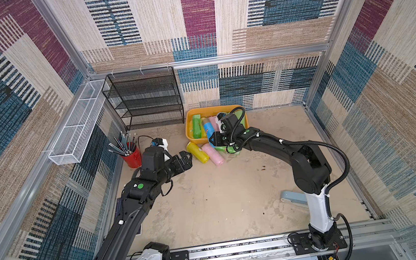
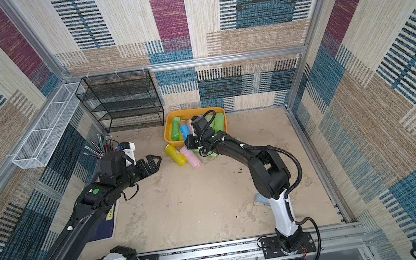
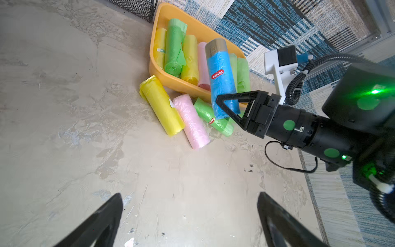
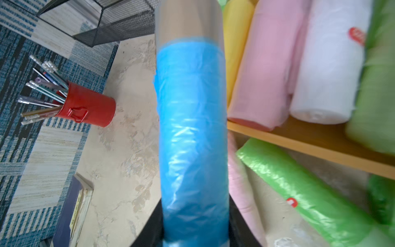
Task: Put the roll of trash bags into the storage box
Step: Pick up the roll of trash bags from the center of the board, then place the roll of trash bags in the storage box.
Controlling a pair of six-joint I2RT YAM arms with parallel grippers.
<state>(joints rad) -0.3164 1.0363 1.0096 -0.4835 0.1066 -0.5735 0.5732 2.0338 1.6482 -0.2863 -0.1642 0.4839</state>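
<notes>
The right gripper [image 3: 226, 107] clamps one end of the blue roll of trash bags [image 3: 221, 72] above the near rim of the orange storage box [image 3: 201, 27]; the left gripper [image 3: 190, 194] hangs wide open nearby.

Red oval label on the blue roll [image 3: 223, 81], white lettering read as "Sodalike", red labels on the green roll [image 3: 220, 126] on the floor and the white roll [image 4: 329, 70] too blurred to be read, lettering on the book [image 4: 70, 213] illegible

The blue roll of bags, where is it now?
In the left wrist view, the blue roll is clamped in the right gripper over the front rim of the storage box, beside the pink roll inside.
</notes>
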